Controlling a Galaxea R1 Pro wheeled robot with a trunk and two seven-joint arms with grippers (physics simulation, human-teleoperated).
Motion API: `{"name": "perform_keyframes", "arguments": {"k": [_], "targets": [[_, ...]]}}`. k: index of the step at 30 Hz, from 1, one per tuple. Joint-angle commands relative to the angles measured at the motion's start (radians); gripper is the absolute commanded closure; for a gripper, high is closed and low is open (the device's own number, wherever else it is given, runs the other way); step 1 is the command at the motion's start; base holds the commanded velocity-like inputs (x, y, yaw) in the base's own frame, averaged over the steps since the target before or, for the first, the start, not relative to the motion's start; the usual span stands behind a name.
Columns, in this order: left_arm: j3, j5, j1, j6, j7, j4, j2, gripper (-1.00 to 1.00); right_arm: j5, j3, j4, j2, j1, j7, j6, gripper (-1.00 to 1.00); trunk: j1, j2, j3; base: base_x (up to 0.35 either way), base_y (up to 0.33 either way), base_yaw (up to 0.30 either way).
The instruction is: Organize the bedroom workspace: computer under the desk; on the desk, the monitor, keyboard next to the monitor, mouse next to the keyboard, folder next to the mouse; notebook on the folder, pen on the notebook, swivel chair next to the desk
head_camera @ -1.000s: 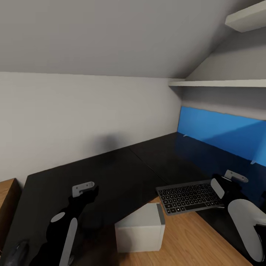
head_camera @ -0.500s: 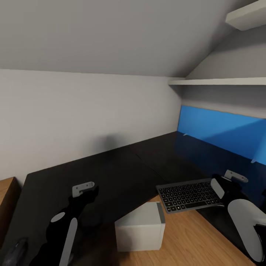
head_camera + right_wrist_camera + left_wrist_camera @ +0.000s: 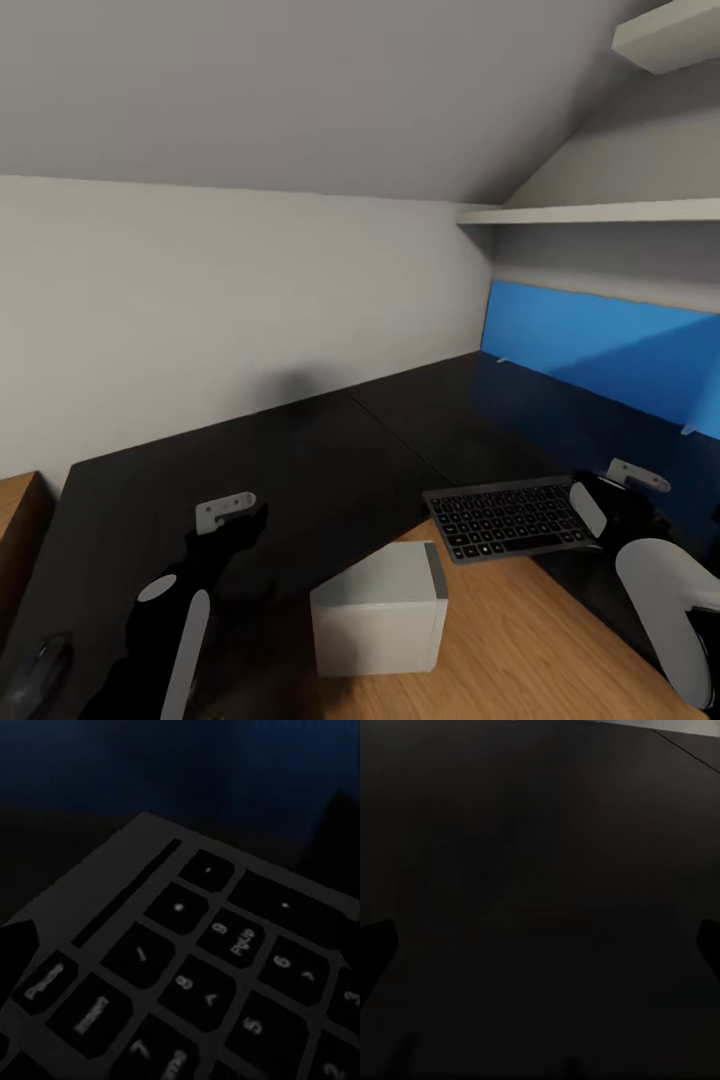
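The keyboard (image 3: pixel 515 517), slim, stiff and probably light, hangs over the desk's (image 3: pixel 300 470) inner corner, pinched at its short right edge by the right gripper (image 3: pixel 598 510), arm low and reaching inward. Such an end hold may let it sag. The left gripper (image 3: pixel 228 512) hovers above the desk's left wing; I cannot tell its opening.

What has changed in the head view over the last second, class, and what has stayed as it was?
The whole picture has slid slightly, so the camera moved, not the things. The keyboard sits a little higher against the desk. Unchanged: the right gripper holds the keyboard's end, the left gripper hovers over the desk, and the computer stands below.
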Motion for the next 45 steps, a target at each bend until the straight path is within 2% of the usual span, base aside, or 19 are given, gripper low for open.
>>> {"name": "perform_keyframes", "arguments": {"k": [1, 45], "targets": [[0.0, 0.006, -0.001, 0.005, 0.005, -0.001, -0.001, -1.0, -0.015, -0.001, 0.0, 0.0, 0.0, -0.005, 0.006, -1.0, 0.004, -0.008, -0.004, 0.0, 0.0, 0.0], [0.001, 0.006, -0.001, 0.006, 0.003, 0.005, 0.002, -1.0, -0.015, -0.001, 0.0, 0.0, 0.0, -0.004, 0.006, -1.0, 0.004, -0.008, -0.004, -0.025, 0.017, 0.0]]}}
